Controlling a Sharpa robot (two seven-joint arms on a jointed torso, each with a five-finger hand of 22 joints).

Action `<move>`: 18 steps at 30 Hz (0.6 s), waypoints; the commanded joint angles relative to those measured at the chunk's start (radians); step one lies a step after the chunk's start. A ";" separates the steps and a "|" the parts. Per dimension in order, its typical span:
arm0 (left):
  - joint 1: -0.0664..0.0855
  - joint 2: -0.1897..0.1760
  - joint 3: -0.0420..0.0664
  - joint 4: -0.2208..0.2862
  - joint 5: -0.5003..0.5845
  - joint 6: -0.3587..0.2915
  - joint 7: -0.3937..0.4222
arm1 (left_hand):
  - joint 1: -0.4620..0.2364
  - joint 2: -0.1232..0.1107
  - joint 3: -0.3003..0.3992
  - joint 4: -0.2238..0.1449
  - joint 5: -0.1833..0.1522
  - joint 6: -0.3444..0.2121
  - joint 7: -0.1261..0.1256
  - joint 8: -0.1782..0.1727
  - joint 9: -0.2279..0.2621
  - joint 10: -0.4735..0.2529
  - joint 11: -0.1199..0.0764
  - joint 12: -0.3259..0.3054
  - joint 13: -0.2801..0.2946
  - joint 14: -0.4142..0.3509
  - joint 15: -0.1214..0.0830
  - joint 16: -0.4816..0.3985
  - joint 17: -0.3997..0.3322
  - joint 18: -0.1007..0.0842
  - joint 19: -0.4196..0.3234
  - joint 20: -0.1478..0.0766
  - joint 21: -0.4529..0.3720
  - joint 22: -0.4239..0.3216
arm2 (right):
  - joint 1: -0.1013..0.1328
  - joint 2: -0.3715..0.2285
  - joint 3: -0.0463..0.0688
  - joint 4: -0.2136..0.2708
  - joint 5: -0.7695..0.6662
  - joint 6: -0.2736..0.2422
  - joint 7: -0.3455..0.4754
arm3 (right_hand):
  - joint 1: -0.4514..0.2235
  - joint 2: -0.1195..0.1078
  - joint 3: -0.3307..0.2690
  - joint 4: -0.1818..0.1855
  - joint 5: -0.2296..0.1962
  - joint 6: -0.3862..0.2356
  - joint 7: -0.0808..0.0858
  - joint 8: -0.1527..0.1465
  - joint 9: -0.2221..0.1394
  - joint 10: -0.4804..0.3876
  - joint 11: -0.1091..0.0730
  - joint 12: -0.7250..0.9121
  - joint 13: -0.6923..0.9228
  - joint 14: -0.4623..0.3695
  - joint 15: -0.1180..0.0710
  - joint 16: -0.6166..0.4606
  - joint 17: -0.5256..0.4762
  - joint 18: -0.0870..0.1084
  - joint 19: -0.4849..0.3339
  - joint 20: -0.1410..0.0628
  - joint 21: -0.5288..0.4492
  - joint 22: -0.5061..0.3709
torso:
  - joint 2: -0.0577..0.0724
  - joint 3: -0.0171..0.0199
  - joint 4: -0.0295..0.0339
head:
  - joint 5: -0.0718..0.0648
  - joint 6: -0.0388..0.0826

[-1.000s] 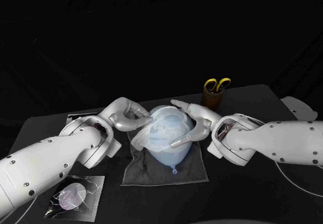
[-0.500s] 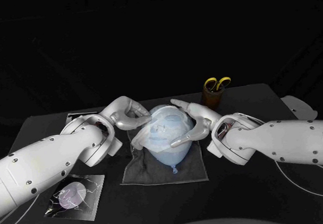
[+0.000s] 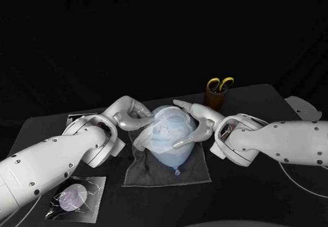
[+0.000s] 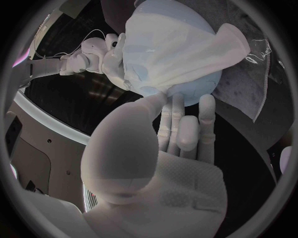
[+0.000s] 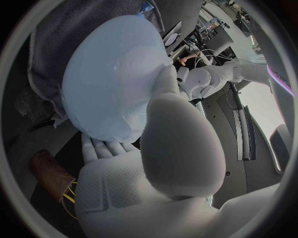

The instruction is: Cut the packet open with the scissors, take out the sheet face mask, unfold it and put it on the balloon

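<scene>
A pale blue balloon lies on a grey cloth at the table's middle, its knot toward me. The white sheet mask is draped over it, and a loose flap hangs off on my left side. My left hand pinches the gathered edge of the sheet mask between thumb and fingers. My right hand is cupped open around the other side, thumb on top and fingers under the balloon. The scissors, yellow-handled, stand in a brown cup at the back right.
The cut-open packet lies flat at the front left of the table. A pale flat object sits by the table's right edge behind my right arm. The cup of scissors is close behind my right hand.
My left hand has closed slightly with the mask edge still pinched. The balloon, the right hand and the packet have stayed put.
</scene>
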 commanded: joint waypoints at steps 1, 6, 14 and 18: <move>-0.003 0.004 -0.002 0.007 -0.003 -0.021 0.017 | 0.025 0.007 0.026 -0.012 0.000 0.016 0.001 0.011 0.017 0.020 -0.006 0.004 0.002 0.030 -0.009 0.013 0.044 -0.001 0.033 -0.007 0.030 0.043 | -0.007 0.004 -0.005 0.003 -0.004 0.045 -0.016 | 0.008 0.000 0.004 0.001 0.006 0.004 0.094 0.007 0.001 0.004 0.001 0.003 0.002 0.008 -0.002 0.003 -0.001 0.008 0.007 -0.001 0.003 -0.001 | 0.000 -0.0001 0.0000 | 0.000 0.000; -0.004 -0.002 -0.002 0.008 0.031 -0.057 0.038 | 0.019 -0.003 0.070 -0.019 0.000 0.020 0.000 0.015 0.033 0.032 -0.010 0.004 0.006 0.049 -0.013 0.019 0.069 -0.006 0.053 -0.018 0.059 0.077 | -0.007 0.003 -0.005 0.003 -0.004 0.044 -0.017 | 0.008 0.000 0.006 0.001 0.006 0.005 0.095 0.007 0.002 0.003 0.001 0.004 0.001 0.008 -0.002 0.003 -0.002 0.008 0.007 -0.001 0.003 -0.001 | 0.001 -0.0002 0.0002 | 0.000 0.001; -0.005 -0.012 -0.002 0.010 0.085 -0.105 0.069 | -0.004 -0.019 0.141 -0.035 0.001 0.013 -0.003 0.026 0.075 0.034 -0.013 0.012 0.022 0.059 -0.017 0.019 0.081 -0.008 0.057 -0.030 0.086 0.100 | -0.007 0.003 -0.005 0.003 -0.004 0.042 -0.018 | 0.008 0.000 0.006 0.001 0.006 0.005 0.095 0.007 0.002 0.003 0.001 0.004 0.001 0.008 -0.002 0.003 -0.002 0.008 0.007 -0.001 0.003 -0.001 | 0.001 -0.0002 0.0004 | 0.001 0.001; -0.005 -0.013 -0.002 0.006 0.095 -0.120 0.079 | -0.019 -0.025 0.173 -0.045 0.001 0.003 -0.004 0.032 0.105 0.028 -0.012 0.021 0.036 0.063 -0.017 0.019 0.086 -0.010 0.060 -0.034 0.097 0.112 | -0.007 0.003 -0.005 0.002 -0.004 0.041 -0.018 | 0.008 0.000 0.006 0.001 0.006 0.005 0.095 0.007 0.002 0.003 0.001 0.004 0.001 0.008 -0.002 0.003 -0.002 0.008 0.007 -0.001 0.003 -0.001 | 0.001 -0.0002 0.0001 | 0.000 0.000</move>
